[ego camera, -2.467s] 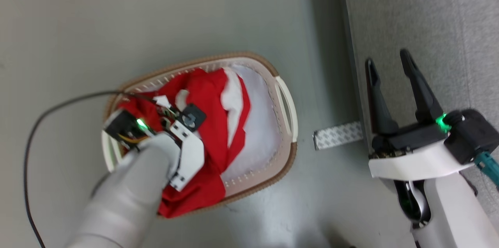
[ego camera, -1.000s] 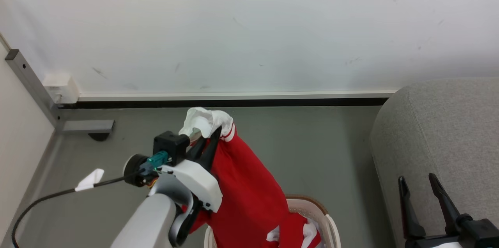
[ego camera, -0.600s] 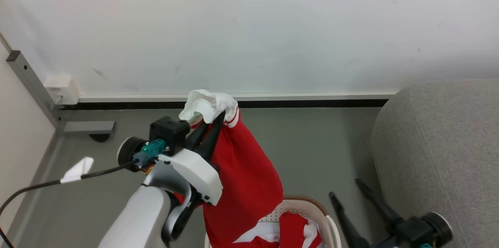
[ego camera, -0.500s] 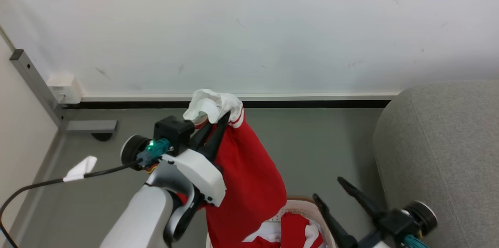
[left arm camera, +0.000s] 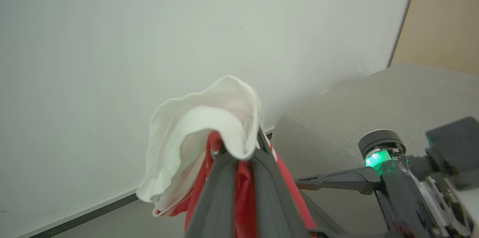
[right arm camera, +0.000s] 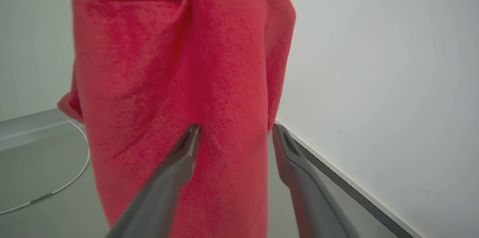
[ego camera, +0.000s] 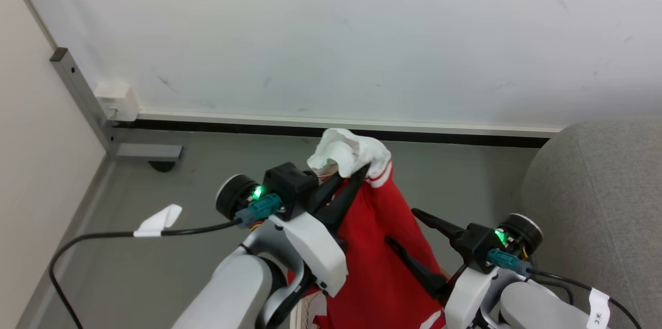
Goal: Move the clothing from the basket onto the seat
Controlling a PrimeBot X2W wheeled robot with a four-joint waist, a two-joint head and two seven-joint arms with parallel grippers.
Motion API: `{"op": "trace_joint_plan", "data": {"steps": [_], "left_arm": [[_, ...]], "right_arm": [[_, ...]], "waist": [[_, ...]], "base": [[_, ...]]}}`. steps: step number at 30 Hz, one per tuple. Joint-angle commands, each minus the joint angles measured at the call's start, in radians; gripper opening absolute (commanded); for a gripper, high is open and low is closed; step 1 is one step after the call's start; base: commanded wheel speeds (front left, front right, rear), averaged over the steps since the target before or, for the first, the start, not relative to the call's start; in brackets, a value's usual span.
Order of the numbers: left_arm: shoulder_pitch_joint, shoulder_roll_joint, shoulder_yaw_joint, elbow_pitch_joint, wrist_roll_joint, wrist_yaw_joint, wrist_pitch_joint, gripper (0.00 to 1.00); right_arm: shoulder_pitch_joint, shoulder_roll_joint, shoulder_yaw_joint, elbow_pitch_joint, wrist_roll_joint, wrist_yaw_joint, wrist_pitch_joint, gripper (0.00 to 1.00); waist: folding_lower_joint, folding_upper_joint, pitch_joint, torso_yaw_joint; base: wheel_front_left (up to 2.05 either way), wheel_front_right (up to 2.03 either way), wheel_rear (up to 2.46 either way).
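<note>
Nearest, at the bottom edge of the head view, a small pale perforated piece of the basket (ego camera: 306, 311) is seen beneath the hanging cloth, between the two pale forearms. Just beyond it on the right, the right gripper (ego camera: 401, 225) is held with its jaws spread wide, pointed left at the clothing (ego camera: 382, 256). In the right wrist view the red fabric is seen hanging between the two dark fingers, and whether it is touched by them cannot be told. The clothing is held up as a long red drape above the grey floor (ego camera: 207, 199), to the left of the seat (ego camera: 605, 189) and apart from it. Its lower end is cut off by the bottom edge of the view, so whether it has left the basket cannot be told. Its upper end is pinched by the left gripper (ego camera: 353, 172), whose jaws are pressed together on the fabric, and a bunch of white trim with two white stripes is folded over the fingertips. A black cable (ego camera: 103, 238) bearing a white tag (ego camera: 155, 219) is trailed from the left wrist across the floor on the left. Farther back, the rounded grey edge of the seat is set close to the wall (ego camera: 331, 34), along whose foot a dark skirting strip (ego camera: 258, 130) is run. A grey metal post (ego camera: 83, 93) is fixed in the far left corner.
</note>
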Motion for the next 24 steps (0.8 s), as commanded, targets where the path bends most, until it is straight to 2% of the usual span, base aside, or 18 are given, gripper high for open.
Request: {"op": "trace_joint_plan", "data": {"steps": [1, 6, 7, 8, 12, 19, 20, 21, 24], "left_arm": [[-0.005, -0.005, -0.004, -0.013, -0.002, -0.002, 0.002, 0.0], [-0.009, -0.013, -0.024, -0.034, -0.006, -0.005, 0.004, 0.0], [-0.01, -0.015, -0.027, -0.037, -0.009, -0.006, 0.005, 0.0], [-0.012, -0.015, -0.028, -0.039, -0.008, -0.006, 0.006, 0.0], [-0.017, -0.008, -0.026, -0.03, -0.007, 0.0, 0.002, 0.0], [-0.022, 0.002, -0.014, -0.011, -0.003, 0.016, -0.021, 0.0], [-0.022, 0.003, -0.013, -0.007, -0.002, 0.018, -0.023, 0.07], [-0.022, 0.003, -0.013, -0.007, -0.002, 0.018, -0.023, 0.07], [-0.016, 0.009, -0.009, 0.004, -0.004, 0.027, -0.03, 0.31]], "right_arm": [[-0.02, 0.012, 0.036, 0.02, 0.046, -0.002, 0.001, 1.0], [-0.078, 0.032, 0.101, 0.077, 0.163, -0.002, 0.0, 1.0], [-0.085, 0.044, 0.095, 0.075, 0.182, -0.002, 0.0, 0.84], [-0.087, 0.055, 0.083, 0.07, 0.206, -0.002, 0.001, 0.02], [-0.094, 0.054, 0.049, 0.036, 0.261, -0.002, 0.0, 0.0], [-0.07, 0.024, -0.033, -0.01, 0.284, -0.002, 0.0, 0.0], [-0.064, 0.019, -0.049, -0.018, 0.289, -0.002, 0.0, 0.0], [-0.064, 0.019, -0.049, -0.018, 0.289, -0.002, 0.0, 0.0], [-0.049, -0.001, -0.1, -0.05, 0.307, -0.002, 0.0, 0.0]], "waist": [[0.0, -0.0001, 0.006, 0.008], [0.0, -0.0001, 0.025, 0.017], [0.0, -0.0001, 0.032, 0.019], [0.0, -0.0001, 0.04, 0.02], [0.0, -0.0001, 0.06, 0.016], [0.0, -0.0001, 0.082, -0.005], [0.0, -0.0001, 0.084, -0.009], [0.0, -0.0001, 0.084, -0.009], [0.0, -0.0001, 0.09, -0.025]], "base": [[0.0, 0.0, 0.0], [0.0, 0.0, 0.0], [0.0, 0.0, 0.0], [0.0, 0.0, 0.0], [0.0, 0.0, 0.0], [0.0, 0.0, 0.0], [0.0, 0.0, 0.0], [0.0, 0.0, 0.0], [0.0, 0.0, 0.0]]}}
